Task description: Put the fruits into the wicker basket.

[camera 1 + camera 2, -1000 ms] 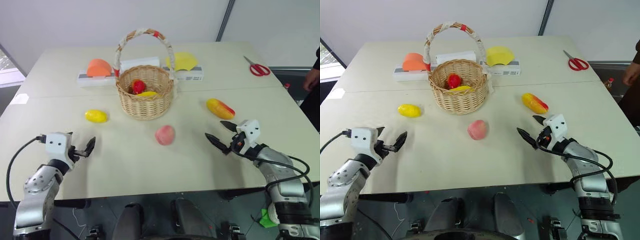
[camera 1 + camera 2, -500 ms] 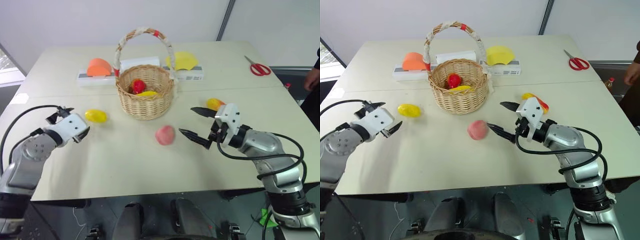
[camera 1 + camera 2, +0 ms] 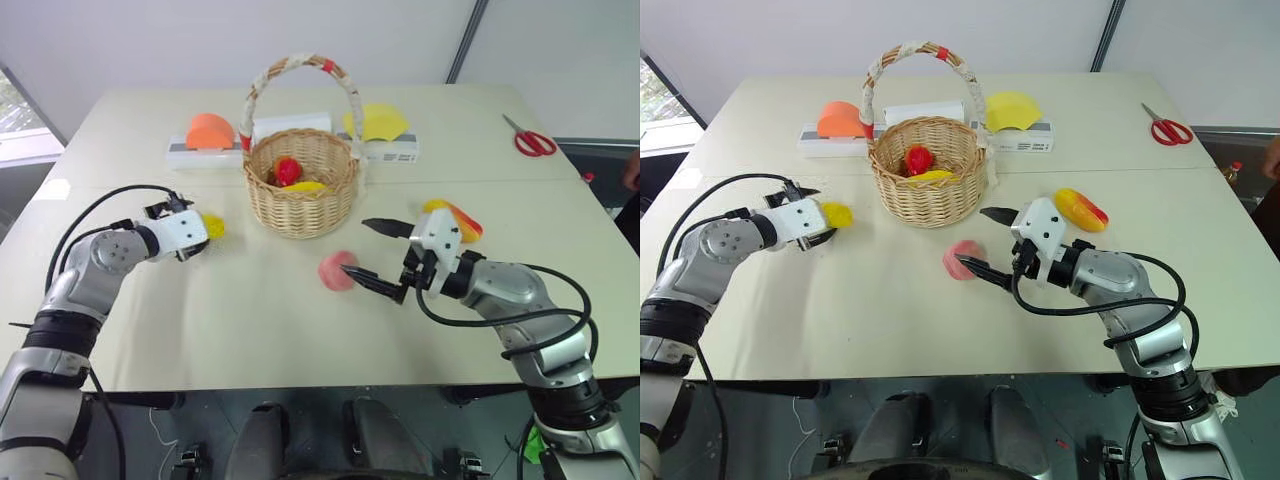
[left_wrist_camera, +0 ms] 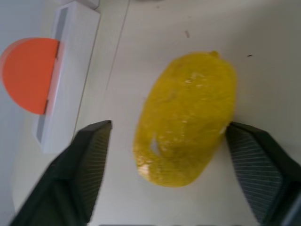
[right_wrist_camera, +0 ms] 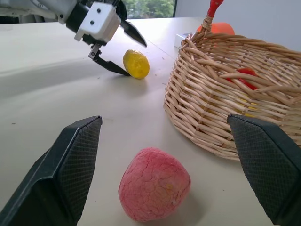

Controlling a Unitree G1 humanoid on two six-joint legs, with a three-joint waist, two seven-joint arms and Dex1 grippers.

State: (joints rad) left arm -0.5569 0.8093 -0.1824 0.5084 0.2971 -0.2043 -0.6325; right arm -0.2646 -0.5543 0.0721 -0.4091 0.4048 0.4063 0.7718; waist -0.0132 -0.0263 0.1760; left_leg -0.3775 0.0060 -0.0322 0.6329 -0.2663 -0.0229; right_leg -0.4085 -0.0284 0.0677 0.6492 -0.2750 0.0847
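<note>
- Eye views: round tan wicker basket (image 3: 302,180) already holds red and yellow fruit; the oval yellow lemon (image 3: 211,225), round pink peach (image 3: 336,271) and yellow-red mango (image 3: 452,218) remain on the table (image 3: 250,330).
- Left wrist view: left claw (image 4: 169,155) half-open, straddling the lemon, not clamped; earlier it hung well short.
- Right wrist view: right claw (image 5: 164,155) wide open, empty, framing the peach; earlier it was beside the mango.

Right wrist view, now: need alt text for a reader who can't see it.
The right gripper, jaws wide open, frames a pink peach lying on the table. Beside it stands the wicker basket holding fruit; farther off, the left gripper straddles a yellow lemon.
</note>
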